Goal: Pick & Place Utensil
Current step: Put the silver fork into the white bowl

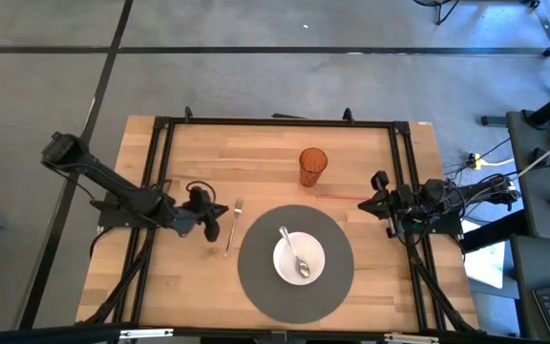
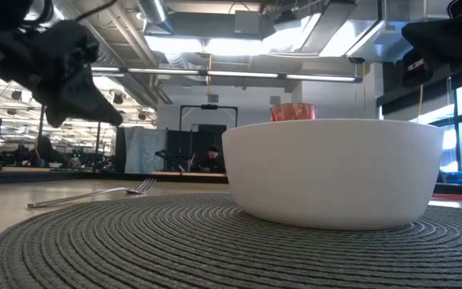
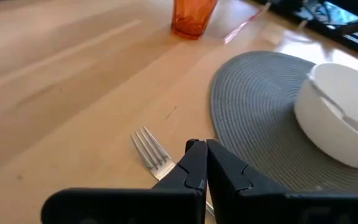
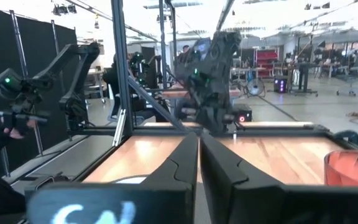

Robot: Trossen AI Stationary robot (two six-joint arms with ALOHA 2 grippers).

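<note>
Left of the placemat, toward the surface's left edge, lies the fork — left gripper beside it, jaws clenched, grasping nothing. Needs opening, then straddling the handle squarely — right gripper parked, likewise clenched.

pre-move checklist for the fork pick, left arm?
1. Fork flat on table, left of placemat: ok.
2. Left end effector beside fork, fingers shut, not gripping: not ok, open first.
3. Bowl on placemat, spoon inside: ok.
4. Orange cup upright, away from the fork: ok.
5. Right end effector parked at right edge, fingers shut: ok.
</note>
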